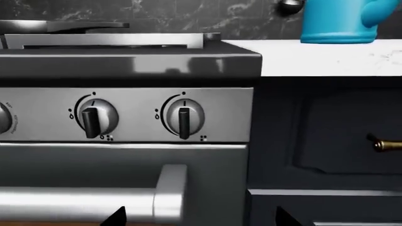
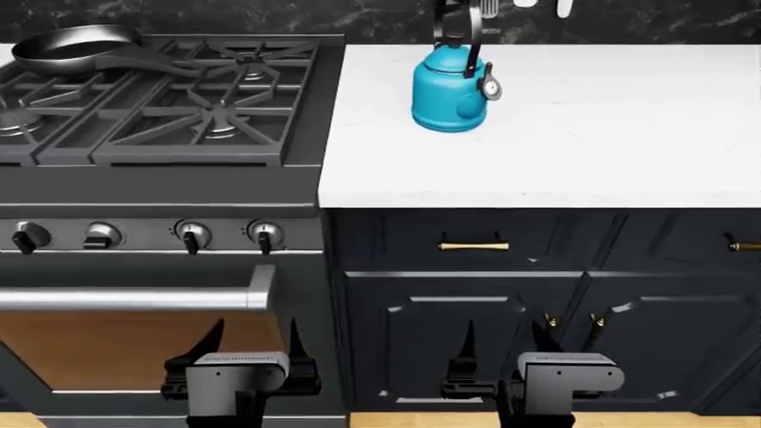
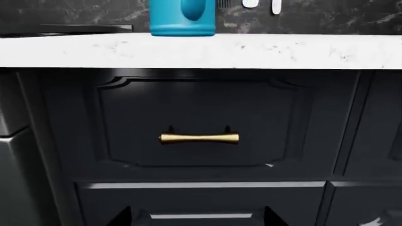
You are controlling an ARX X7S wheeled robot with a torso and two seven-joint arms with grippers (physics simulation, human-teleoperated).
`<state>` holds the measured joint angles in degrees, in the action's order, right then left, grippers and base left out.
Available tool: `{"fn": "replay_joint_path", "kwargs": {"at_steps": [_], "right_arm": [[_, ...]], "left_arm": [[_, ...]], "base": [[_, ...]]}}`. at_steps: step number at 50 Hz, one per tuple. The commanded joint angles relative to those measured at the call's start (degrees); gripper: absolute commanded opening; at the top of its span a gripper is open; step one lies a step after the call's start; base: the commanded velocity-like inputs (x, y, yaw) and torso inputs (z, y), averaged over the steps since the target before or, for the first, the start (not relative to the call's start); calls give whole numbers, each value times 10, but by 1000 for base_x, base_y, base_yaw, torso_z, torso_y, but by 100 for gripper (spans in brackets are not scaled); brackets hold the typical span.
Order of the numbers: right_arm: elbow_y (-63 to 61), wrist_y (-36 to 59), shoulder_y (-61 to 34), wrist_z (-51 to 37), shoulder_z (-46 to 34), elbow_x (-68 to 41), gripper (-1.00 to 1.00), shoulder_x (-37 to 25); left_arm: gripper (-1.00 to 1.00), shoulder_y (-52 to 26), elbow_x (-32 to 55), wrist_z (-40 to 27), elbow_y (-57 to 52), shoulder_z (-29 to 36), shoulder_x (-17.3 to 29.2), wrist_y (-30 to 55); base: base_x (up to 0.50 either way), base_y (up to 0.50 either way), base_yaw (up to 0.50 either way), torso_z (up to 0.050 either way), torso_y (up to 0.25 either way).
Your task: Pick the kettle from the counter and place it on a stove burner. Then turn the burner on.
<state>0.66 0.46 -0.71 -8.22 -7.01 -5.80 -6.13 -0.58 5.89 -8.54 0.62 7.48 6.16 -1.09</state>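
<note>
From my head camera, each arm ends in a boxy light-grey wrist block with a finely ribbed top face. My left gripper (image 2: 249, 343) and right gripper (image 2: 532, 339) carry thin, black, pointed fingers (image 2: 209, 339). In both wrist cameras, only dark finger tips show.

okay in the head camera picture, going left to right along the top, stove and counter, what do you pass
frying pan → stove burner under its grate → kettle on the counter

Frying pan (image 2: 71, 49) blocks far-left grate (counter (image 2: 571, 134) around kettle (image 2: 450, 89) bare).
</note>
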Motion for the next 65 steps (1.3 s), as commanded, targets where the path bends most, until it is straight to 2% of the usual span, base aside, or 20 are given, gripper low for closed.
{"fn": "replay_joint_path", "kwargs": {"at_steps": [1,34,38,39,42,44,45,48,49,50,51,52,53,55,56,57,61,65], "right_arm": [[1,-2,-2,-5,-8,-7,100,-5],[-1,-4,-2,-22,-25,-19,100,-18],[-56,-6,14,-9,-16,-57,100,-23],[-135,30,31,-7,-13,-83,100,-35],[-282,126,59,-28,-7,-121,100,-67],[-417,224,72,-54,15,-183,100,-99],[-442,247,72,-60,21,-199,100,-106],[-564,383,34,-125,75,-310,100,-150],[-580,404,23,-137,87,-334,100,-156],[-606,428,-3,-166,95,-384,100,-188],[-606,409,-35,-237,84,-461,100,-251],[-606,385,-51,-280,68,-501,100,-291],[-606,355,-89,-339,38,-549,100,-359],[-606,298,-164,-419,-26,-632,100,-460],[-606,299,-202,-446,-49,-667,100,-492],[-605,295,-225,-461,-42,-708,100,-514],[-577,293,-279,-465,-17,-787,100,-573],[-557,304,-333,-463,-18,-827,100,-587]], "left_arm": [[100,2,14,1,-4,7,7,-6],[100,1,29,-17,-8,20,19,-6],[100,8,11,-20,-19,33,26,-2],[100,20,48,-29,-36,10,18,12],[100,55,60,-46,-162,5,31,57],[100,75,103,-59,-312,-12,60,143],[100,75,118,-58,-340,-15,69,166],[100,39,170,-81,-490,-18,120,331],[100,31,178,-84,-506,-19,126,351],[100,12,205,-91,-542,-29,139,398],[100,-19,252,-110,-572,-57,144,459],[100,-36,268,-118,-585,-64,152,485],[100,-73,337,-143,-605,-89,172,528],[100,-165,495,-232,-605,-110,243,572],[100,-214,521,-244,-605,-96,280,602],[100,-254,582,-267,-590,-112,293,625],[100,-348,686,-307,-546,-120,328,673],[100,-455,767,-338,-488,-102,366,720]], "base": [[0,0,0,50,0],[0,0,0,50,0],[0,0,0,50,0],[0,0,0,0,0],[0,0,0,0,0],[0,0,0,0,0],[0,0,0,0,0],[0,0,0,0,0],[0,0,0,0,0],[0,0,0,0,0],[0,0,0,0,0],[0,0,0,0,0],[0,0,0,0,0],[0,0,0,0,0],[0,0,0,0,0],[0,0,0,0,0],[0,0,0,0,0],[0,0,0,0,0]]}}
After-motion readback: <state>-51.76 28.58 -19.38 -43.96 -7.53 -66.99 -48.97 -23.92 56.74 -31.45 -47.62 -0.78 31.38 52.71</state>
